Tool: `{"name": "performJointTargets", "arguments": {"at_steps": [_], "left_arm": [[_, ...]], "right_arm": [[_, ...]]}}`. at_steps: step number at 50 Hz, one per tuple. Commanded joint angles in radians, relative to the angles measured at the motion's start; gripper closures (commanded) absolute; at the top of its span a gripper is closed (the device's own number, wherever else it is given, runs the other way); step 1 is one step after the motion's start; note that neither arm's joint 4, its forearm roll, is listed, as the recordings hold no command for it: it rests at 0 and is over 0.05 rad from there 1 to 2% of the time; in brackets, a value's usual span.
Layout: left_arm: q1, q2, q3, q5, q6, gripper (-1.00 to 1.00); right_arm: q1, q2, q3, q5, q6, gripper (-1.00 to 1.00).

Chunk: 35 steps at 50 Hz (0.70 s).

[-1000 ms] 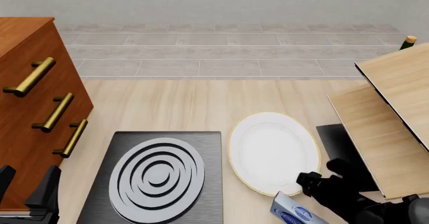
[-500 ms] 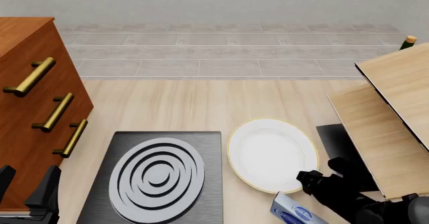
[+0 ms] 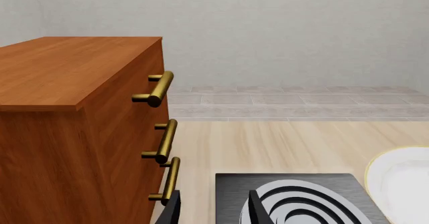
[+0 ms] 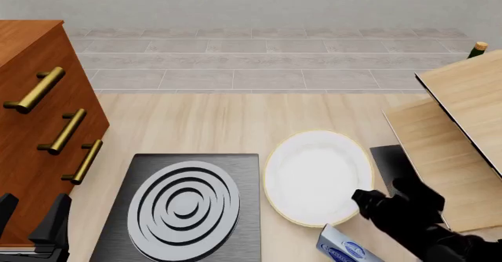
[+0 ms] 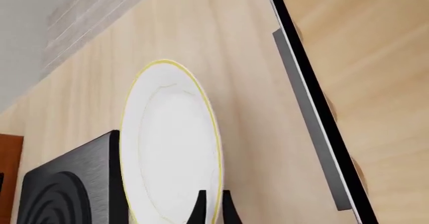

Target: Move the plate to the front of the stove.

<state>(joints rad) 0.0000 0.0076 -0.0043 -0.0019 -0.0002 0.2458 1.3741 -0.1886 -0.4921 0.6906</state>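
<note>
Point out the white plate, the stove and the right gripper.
Round white plate with pale-yellow rim [image 4: 314, 177], front view, its centre.
Flat dark-grey square stove [image 4: 247, 215], front view, bare slab beside the burner.
Right gripper [image 5: 212, 204], right wrist view, between fingertips.

Two black robot arms, low at the near table edge.
Right gripper [image 4: 362, 198] pinched shut; left gripper [image 4: 30, 215] fingers spread apart.

- Stove [image 4: 196, 206]: the front view's bottom edge cuts its near side; you cannot see its front edge.
- Left gripper [image 4: 32, 229]: lower-left corner, only dark finger tops show; you cannot tell its opening there.
- Right gripper [image 4: 362, 202]: its fingertips blend into the plate [image 4: 318, 177] rim; the arm runs off the lower right.
- Blue-white packet [image 4: 345, 249]: cut by the bottom edge; print too small to read.
- Bottle top [image 4: 478, 49]: upper right, mostly hidden behind the wooden board [image 4: 462, 97].
</note>
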Motion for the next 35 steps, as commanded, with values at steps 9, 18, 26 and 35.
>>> {"name": "performJointTargets", "arguments": {"at_steps": [9,18,26,35], "left_arm": [[0.0,0.0,0.0,0.0,0.0,-1.0],[0.0,0.0,0.0,0.0,0.0,-1.0],[0.0,0.0,0.0,0.0,0.0,-1.0],[0.0,0.0,0.0,0.0,0.0,-1.0]], "right_arm": [[0.016,-0.092,-0.033,0.049,0.071,1.0],[0.008,-0.146,-0.095,0.104,0.075,1.0],[0.011,-0.159,-0.144,0.133,0.082,1.0],[0.028,-0.147,-0.168,0.131,0.105,1.0]]}}
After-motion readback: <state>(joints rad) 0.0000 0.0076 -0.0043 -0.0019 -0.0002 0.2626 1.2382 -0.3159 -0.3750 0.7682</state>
